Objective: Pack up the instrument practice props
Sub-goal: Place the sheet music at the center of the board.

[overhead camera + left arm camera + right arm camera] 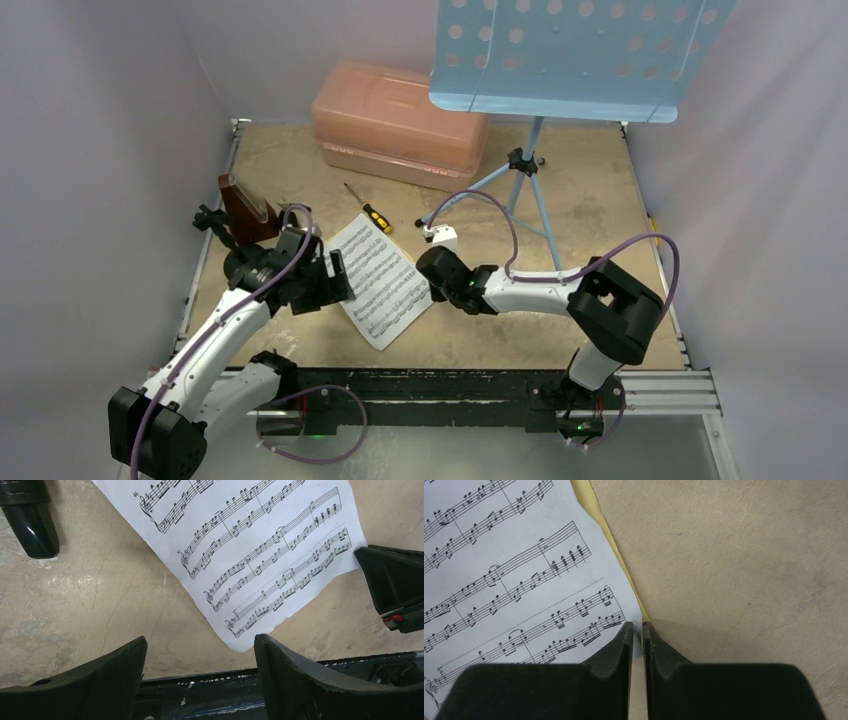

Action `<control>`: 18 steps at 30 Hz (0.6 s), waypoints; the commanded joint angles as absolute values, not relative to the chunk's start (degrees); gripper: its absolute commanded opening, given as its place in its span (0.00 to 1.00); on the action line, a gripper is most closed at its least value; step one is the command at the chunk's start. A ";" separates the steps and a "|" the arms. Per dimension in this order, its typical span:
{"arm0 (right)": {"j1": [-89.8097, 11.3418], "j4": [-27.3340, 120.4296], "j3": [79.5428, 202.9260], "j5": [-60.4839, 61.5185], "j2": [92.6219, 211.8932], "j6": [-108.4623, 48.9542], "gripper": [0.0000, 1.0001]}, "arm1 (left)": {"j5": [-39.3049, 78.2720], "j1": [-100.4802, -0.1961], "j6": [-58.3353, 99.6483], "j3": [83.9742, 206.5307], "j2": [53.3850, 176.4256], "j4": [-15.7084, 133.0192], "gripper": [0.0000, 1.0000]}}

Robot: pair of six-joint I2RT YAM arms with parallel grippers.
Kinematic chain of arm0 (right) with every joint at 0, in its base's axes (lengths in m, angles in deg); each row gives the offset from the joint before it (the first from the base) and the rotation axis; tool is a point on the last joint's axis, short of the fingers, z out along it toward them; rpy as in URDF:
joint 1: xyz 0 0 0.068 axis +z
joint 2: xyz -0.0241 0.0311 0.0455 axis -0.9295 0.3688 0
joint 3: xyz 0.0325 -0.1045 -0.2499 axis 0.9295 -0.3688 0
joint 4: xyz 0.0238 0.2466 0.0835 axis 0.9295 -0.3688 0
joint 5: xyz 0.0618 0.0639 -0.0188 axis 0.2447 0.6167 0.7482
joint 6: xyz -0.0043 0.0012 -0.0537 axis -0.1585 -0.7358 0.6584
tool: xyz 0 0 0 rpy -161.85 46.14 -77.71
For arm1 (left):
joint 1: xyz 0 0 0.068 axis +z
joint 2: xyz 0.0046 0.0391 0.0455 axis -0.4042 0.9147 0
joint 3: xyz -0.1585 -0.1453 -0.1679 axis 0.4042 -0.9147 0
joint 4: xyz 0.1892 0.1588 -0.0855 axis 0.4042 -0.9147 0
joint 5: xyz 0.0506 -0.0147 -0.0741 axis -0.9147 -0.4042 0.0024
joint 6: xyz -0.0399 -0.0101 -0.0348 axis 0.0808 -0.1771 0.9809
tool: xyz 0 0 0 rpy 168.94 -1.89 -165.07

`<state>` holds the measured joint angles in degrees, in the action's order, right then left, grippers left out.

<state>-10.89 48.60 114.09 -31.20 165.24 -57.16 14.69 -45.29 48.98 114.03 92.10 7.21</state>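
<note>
White sheet-music pages lie flat on the table between my two grippers, and a yellow page shows along the edge under the white sheet. My left gripper stands wide open at the sheet's left edge. Nothing is between its fingers, and the sheet's corner lies just beyond them. My right gripper is at the sheet's right corner, jaws a narrow slit apart with the paper's edge at the tips. The light-blue music stand stands at the back right. The brown metronome stands at the left, a black pipe beside it.
A translucent pink case stands shut at the back centre. A yellow-handled screwdriver lies just behind the sheets. The stand's tripod legs spread behind my right arm. Grey walls close in the table on both sides.
</note>
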 commanded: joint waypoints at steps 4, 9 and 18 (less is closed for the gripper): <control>-10.66 43.90 114.22 -34.93 158.57 -56.50 0.30 | 9.07 -45.46 47.75 116.50 93.14 10.45 0.80; -9.72 44.76 111.41 -30.03 153.39 -55.11 0.40 | 0.29 -45.46 43.21 122.36 94.52 12.30 0.86; 1.04 41.21 112.17 -30.07 161.26 -61.24 0.44 | -9.94 -45.46 32.36 126.62 94.84 22.56 0.98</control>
